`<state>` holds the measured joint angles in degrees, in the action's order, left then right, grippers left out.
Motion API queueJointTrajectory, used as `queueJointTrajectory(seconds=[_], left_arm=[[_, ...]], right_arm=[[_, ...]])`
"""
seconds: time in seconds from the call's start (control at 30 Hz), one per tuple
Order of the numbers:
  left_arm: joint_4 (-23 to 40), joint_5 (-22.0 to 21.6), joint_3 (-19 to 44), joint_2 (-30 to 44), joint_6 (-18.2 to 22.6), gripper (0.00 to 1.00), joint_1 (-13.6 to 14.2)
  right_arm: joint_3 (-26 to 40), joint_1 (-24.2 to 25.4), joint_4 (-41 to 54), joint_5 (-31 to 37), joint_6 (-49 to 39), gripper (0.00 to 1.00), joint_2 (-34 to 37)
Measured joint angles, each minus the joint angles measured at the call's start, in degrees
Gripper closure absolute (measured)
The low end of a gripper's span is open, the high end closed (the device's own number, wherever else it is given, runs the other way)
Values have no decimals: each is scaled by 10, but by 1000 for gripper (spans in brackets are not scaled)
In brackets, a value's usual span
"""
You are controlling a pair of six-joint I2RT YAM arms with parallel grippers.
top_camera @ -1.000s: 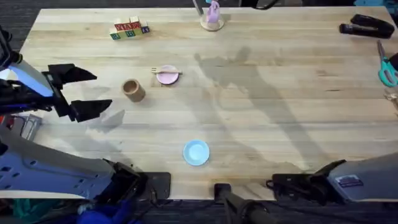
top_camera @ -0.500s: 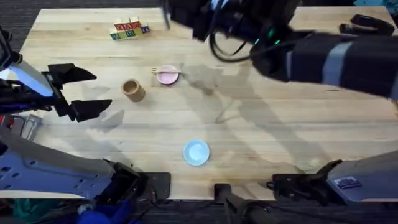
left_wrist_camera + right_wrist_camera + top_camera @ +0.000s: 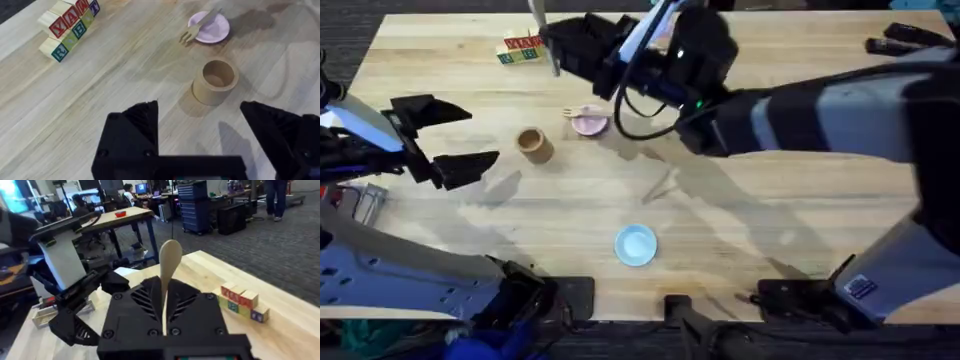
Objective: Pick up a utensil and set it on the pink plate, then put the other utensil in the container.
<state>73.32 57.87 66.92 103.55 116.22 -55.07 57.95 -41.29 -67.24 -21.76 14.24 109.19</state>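
One utensil was already placed: the fork (image 3: pixel 200 27) lay across the pink plate (image 3: pixel 212 30), its tines hanging over the rim, so the step in hand looked like the second one, getting the spoon (image 3: pixel 169 267) into the container (image 3: pixel 533 144). The spoon stood upright, pinched by its handle between the closed fingers of the right gripper (image 3: pixel 165 311), bowl end up (in the overhead view the arm reached across the far middle of the table, beyond the plate). The container stood empty just beside the plate. The next move probably called for carrying the spoon over the cup's mouth, turning it downward and releasing. The left gripper (image 3: pixel 200 130) hovered near the cup, fingers spread wide, holding nothing.
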Motion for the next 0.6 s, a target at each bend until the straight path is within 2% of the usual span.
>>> queueJointTrajectory(seconds=[0.27,0.6], left_arm=[[-22,3,0,22,0,7,0],[-50,5,0,26,0,7,0]], right_arm=[[5,-43,-30,41,12,967,55],[60,-92,-30,73,-21,967,108]])
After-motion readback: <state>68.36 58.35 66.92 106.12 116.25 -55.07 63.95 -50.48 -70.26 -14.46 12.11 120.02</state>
